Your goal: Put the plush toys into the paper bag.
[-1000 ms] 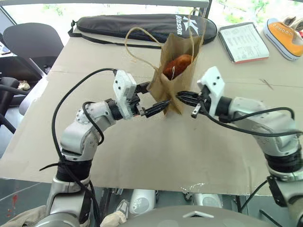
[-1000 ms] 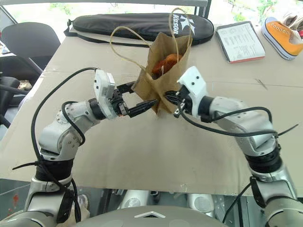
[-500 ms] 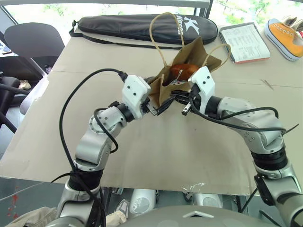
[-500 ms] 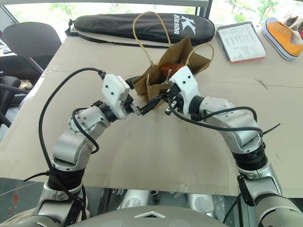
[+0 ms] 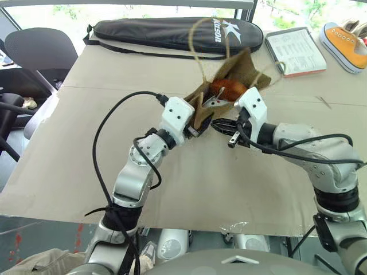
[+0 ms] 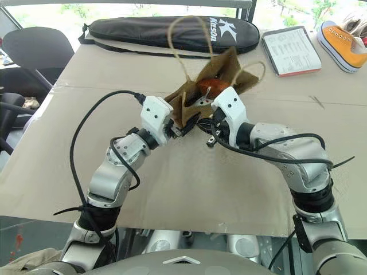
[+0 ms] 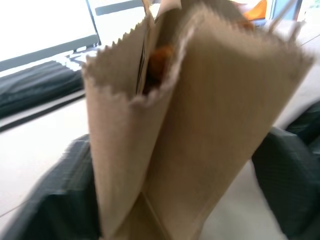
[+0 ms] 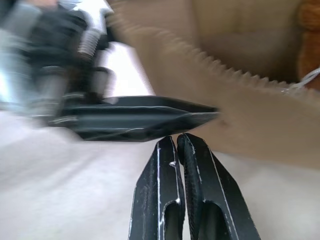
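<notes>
Here my left gripper (image 7: 165, 200) straddles the paper bag (image 5: 229, 77) to steady it; my right gripper (image 8: 181, 145), pinched empty, waits beside the bag.

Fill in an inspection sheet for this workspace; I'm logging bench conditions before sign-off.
Surface: tan table, bare in front of the arms.
Job's things: paper bag upright, mouth facing up; orange-brown plush toy inside; white toy not made out.
Clutter: black zippered case, notebook, orange sneaker along the far edge.
Grippers: left gripper straddles the bag; right gripper shut, empty, beside it.
Cables: black cable looping off the left arm.
Surroundings: black chair at left.
</notes>
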Motion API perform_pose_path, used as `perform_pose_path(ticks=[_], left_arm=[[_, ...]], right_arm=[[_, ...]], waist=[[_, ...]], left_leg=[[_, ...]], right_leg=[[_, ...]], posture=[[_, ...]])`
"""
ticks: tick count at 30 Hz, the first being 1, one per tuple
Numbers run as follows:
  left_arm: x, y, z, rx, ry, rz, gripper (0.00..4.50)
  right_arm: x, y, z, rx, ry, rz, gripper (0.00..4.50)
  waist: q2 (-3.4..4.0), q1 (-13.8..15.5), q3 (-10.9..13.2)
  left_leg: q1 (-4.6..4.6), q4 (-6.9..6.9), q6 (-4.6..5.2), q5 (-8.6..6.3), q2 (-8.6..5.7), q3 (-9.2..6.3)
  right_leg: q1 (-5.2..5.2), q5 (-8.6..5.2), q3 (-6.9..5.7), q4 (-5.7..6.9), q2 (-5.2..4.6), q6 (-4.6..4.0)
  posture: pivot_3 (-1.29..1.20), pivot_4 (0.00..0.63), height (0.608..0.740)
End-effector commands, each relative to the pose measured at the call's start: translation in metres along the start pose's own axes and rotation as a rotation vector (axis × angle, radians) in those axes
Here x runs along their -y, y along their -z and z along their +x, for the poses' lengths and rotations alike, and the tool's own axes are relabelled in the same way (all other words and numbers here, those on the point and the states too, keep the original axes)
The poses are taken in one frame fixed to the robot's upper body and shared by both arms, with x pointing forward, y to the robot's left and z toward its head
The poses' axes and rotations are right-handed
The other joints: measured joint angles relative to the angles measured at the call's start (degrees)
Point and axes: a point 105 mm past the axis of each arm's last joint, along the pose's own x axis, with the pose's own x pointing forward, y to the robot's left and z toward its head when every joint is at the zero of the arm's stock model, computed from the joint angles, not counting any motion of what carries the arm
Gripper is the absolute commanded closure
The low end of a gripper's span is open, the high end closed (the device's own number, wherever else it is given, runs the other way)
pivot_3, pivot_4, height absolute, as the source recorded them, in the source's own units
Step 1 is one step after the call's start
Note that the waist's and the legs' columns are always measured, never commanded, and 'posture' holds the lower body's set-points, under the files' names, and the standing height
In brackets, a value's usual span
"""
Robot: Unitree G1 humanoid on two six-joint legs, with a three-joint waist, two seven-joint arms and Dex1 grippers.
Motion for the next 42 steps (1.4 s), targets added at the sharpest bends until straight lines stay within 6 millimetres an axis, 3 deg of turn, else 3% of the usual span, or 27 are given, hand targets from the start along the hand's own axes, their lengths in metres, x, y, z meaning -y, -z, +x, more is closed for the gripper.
perform_pose_path(ticks=[1,4,6,10,11,13,17,20,21,28,31,34,36,40,42], left_arm=[[0.000,-0.012,0.007,0.070,0.026,0.045,2.31],[-0.005,-0.013,0.009,0.100,0.047,0.040,3.81],[-0.008,-0.017,0.010,0.136,0.080,-0.005,4.48],[-0.011,-0.025,0.004,0.212,0.222,-0.127,4.48],[-0.012,-0.028,-0.001,0.220,0.311,-0.161,4.50],[-0.021,-0.031,-0.010,0.204,0.462,-0.164,4.50],[-0.027,-0.026,-0.017,0.127,0.681,-0.106,4.50],[-0.028,-0.020,-0.008,0.101,0.772,-0.033,4.50],[-0.026,-0.017,-0.004,0.097,0.798,-0.011,4.50],[-0.015,0.009,0.021,0.057,0.901,0.090,4.50],[-0.020,0.014,0.026,0.012,0.899,0.048,3.76],[-0.028,0.006,0.029,0.033,0.843,0.005,2.27],[-0.036,0.007,0.017,-0.003,0.790,-0.051,1.68],[-0.044,0.006,-0.009,-0.041,0.645,-0.134,0.01],[-0.045,0.009,-0.029,-0.074,0.577,-0.171,0.01]], right_arm=[[0.003,-0.016,-0.020,0.049,0.047,-0.055,4.50],[0.000,-0.029,-0.035,0.136,0.060,-0.101,4.50],[-0.007,-0.038,-0.044,0.208,0.051,-0.142,4.50],[-0.017,-0.039,-0.058,0.251,-0.023,-0.110,4.50],[-0.017,-0.038,-0.067,0.258,-0.018,-0.114,4.09],[-0.018,-0.034,-0.085,0.241,0.010,-0.147,3.78],[-0.031,-0.017,-0.114,0.178,0.009,-0.130,1.77],[-0.039,-0.007,-0.128,0.137,0.036,-0.117,0.33],[-0.040,-0.006,-0.131,0.143,0.061,-0.120,0.04],[-0.035,0.000,-0.144,0.162,0.175,-0.175,0.04],[-0.030,0.006,-0.146,0.140,0.211,-0.185,0.00],[-0.024,0.011,-0.152,0.121,0.216,-0.185,0.00],[-0.020,0.016,-0.155,0.107,0.224,-0.174,0.00],[-0.016,0.022,-0.165,0.100,0.243,-0.149,0.00],[-0.013,0.024,-0.173,0.096,0.262,-0.137,0.00]], waist=[[0.00,0.22,0.00],[-0.01,0.41,-0.01],[-0.01,0.59,-0.01],[0.00,0.50,-0.01],[0.00,0.51,-0.01],[0.01,0.77,-0.01],[0.03,0.99,-0.03],[0.05,1.17,-0.05],[0.03,1.21,-0.06],[0.01,0.94,-0.07],[0.01,0.83,-0.07],[0.00,0.88,-0.07],[0.00,0.71,-0.06],[0.03,0.41,-0.07],[0.04,0.18,-0.08]], left_leg=[[-0.01,0.01,0.00,0.00,-0.02,0.00],[-0.02,0.00,0.01,-0.01,-0.04,0.00],[-0.01,-0.01,0.00,0.00,-0.02,-0.02],[0.00,0.00,0.00,0.00,0.00,0.00],[0.00,0.00,0.00,0.00,0.00,0.00],[-0.01,0.01,0.00,0.00,0.00,0.00],[-0.04,0.01,0.00,0.00,-0.03,-0.02],[0.06,0.02,0.04,-0.02,-0.05,-0.03],[0.06,0.02,0.05,-0.03,-0.06,-0.03],[0.22,0.05,0.27,-0.16,-0.11,0.04],[0.23,0.05,0.28,-0.17,-0.11,0.05],[0.25,0.05,0.29,-0.17,-0.06,0.08],[0.24,0.05,0.29,-0.17,-0.05,0.06],[0.27,0.02,0.27,-0.16,0.09,0.05],[0.34,-0.02,0.21,-0.13,0.13,0.07]], right_leg=[[0.00,0.00,-0.01,-0.01,-0.04,0.00],[0.00,0.00,-0.02,-0.02,-0.05,0.00],[0.00,0.00,-0.04,-0.02,-0.03,0.00],[0.00,0.00,-0.01,-0.02,0.00,0.00],[0.00,0.00,-0.02,-0.02,-0.01,0.00],[0.00,0.00,-0.03,-0.01,0.00,0.00],[0.03,-0.01,-0.09,-0.11,0.06,0.01],[0.18,-0.02,-0.08,-0.17,0.06,0.02],[0.21,-0.02,-0.09,-0.17,0.06,0.02],[0.27,-0.02,0.07,-0.11,0.22,0.02],[0.27,-0.02,0.11,-0.11,0.27,0.02],[0.27,-0.02,0.15,-0.10,0.26,0.02],[0.27,-0.02,0.15,-0.10,0.26,0.02],[0.26,-0.02,0.18,-0.07,0.25,0.02],[0.28,-0.03,0.20,-0.05,0.20,0.01]], posture=[[0.00,0.150,0.740],[0.00,0.150,0.740],[0.00,0.150,0.740],[0.00,0.150,0.740],[0.00,0.150,0.740],[0.00,0.150,0.740],[0.00,0.150,0.740],[0.00,0.150,0.740],[0.00,0.150,0.740],[0.00,0.150,0.740],[0.00,0.150,0.740],[0.00,0.150,0.740],[0.00,0.150,0.740],[0.00,0.150,0.740],[0.00,0.150,0.740]])
